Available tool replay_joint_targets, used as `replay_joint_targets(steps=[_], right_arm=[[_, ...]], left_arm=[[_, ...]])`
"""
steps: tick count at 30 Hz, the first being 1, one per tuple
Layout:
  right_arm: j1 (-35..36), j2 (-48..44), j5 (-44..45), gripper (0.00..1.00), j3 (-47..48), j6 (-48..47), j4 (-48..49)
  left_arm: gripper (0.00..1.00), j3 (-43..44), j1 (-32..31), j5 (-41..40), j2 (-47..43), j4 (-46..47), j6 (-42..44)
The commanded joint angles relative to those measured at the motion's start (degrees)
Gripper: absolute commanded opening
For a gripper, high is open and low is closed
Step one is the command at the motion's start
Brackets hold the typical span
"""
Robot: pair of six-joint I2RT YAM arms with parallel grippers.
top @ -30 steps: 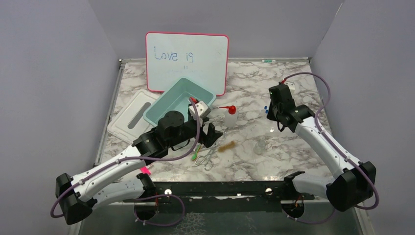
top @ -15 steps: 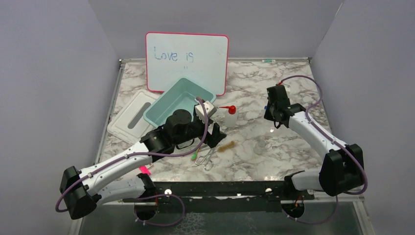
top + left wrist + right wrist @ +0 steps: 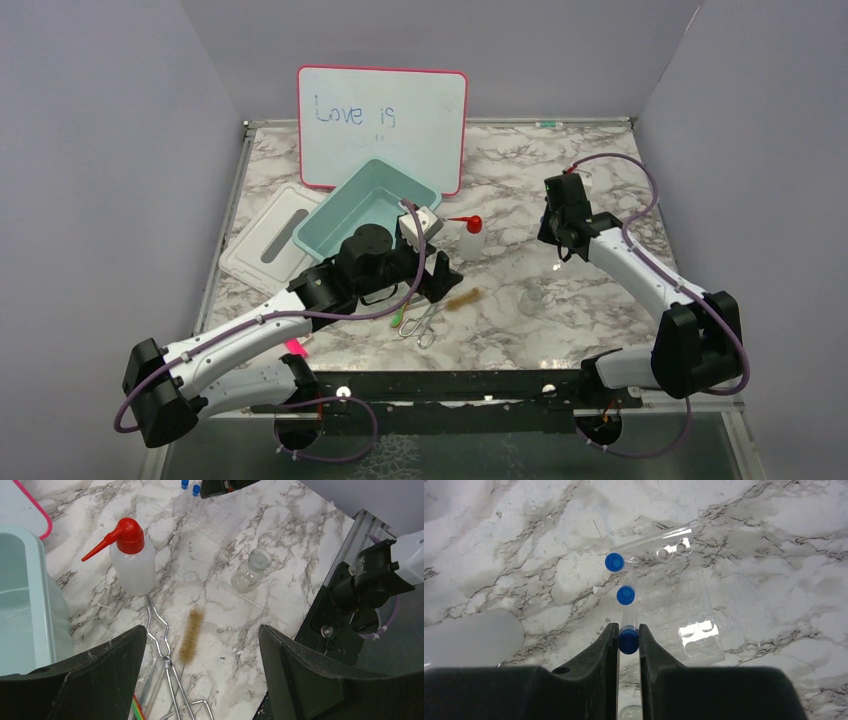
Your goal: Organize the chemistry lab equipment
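**Inspector:** Location of the equipment, starting with whatever is in hand?

**Assistant:** One blue-capped tube (image 3: 628,641) sits between the fingers of the right gripper (image 3: 628,642), which press in on its cap from both sides. This is over the marble table (image 3: 600,170), right of centre. Two more capped tubes (image 3: 625,595) stand upright just ahead of it in a clear tube rack (image 3: 696,625).

**Inspector:** And the remainder?

**Assistant:** Mid-table. The white squeeze bottle (image 3: 131,562) stands upright, its red nozzle pointing toward the teal bin (image 3: 20,605). The small glass flask (image 3: 250,570) sits apart from it, on the right arm's side. The brown bristle brush (image 3: 190,635) lies in front of the bottle, with the metal tongs (image 3: 165,655) just beside it, one tip reaching the bottle's base.

**Inspector:** Left gripper?

**Assistant:** The left gripper (image 3: 440,274) hangs above the brush and tongs, fingers spread wide with nothing between them. The bin is to its left. A white lid (image 3: 265,240) lies beside the bin, and the pink-framed whiteboard (image 3: 382,125) is propped at the back.
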Motion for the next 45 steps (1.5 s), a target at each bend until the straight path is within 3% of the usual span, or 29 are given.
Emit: replay_joint_targets(steps=[1,25,32,39,45], right_arm=[[-0.2,-0.2,2.9,0.15,0.0,0.1,-0.3],[-0.2,3.1,2.0,0.18,-0.4,-0.7,1.1],[-0.2,5.7,2.2,0.26,-0.2,0.4,0.8],[-0.2,3.4,1.2,0.52,0.9,1.1,0.2],[-0.2,-0.9,-0.6,0.57,4.3,0.5,-3.6]], left_arm=[[0.85,-0.5,-0.1,0.7,0.2,2.0,-0.6],[0.85,-0.8,-0.1,0.6,0.8,2.1,-0.6],[0.85,-1.1,-0.1,0.4,0.1,1.8,-0.7],[0.85,-1.0,-0.1,0.3,0.1,1.6,-0.7],[0.85,-1.1,-0.1,-0.4,-0.2,1.7,-1.5]])
